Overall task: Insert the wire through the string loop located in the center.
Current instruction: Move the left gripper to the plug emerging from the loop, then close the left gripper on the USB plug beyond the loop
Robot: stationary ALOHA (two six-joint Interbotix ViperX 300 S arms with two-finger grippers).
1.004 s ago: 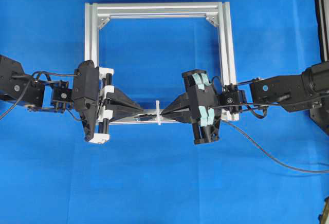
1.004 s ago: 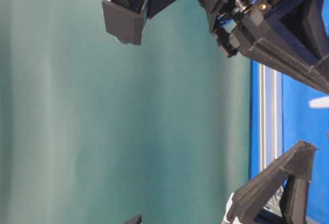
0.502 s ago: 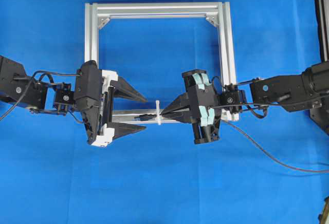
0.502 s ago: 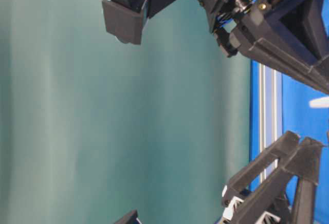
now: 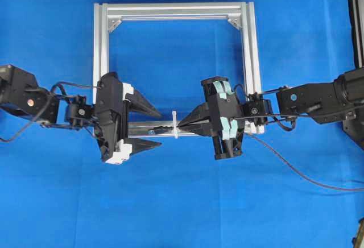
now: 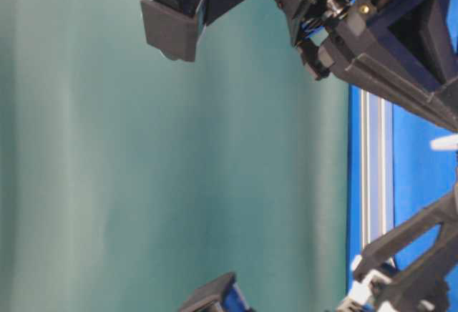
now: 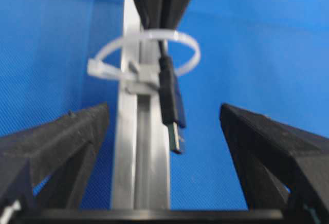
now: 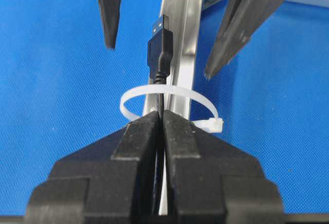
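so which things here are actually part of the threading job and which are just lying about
Part of the job:
- wire, plug through the loop
- string loop
- right claw, shut on the wire
- left claw, open

Just there:
- aluminium frame
- blue cloth

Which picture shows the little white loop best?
The right wrist view: the string loop appears whole and sharp, with the wire passing through it. The left wrist view shows it whole but blurry. Overhead it's a tiny white sliver; table-level shows only a white scrap at the edge.

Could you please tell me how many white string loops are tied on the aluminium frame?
1: the string loop sits mid-way along the frame's near bar; none elsewhere.
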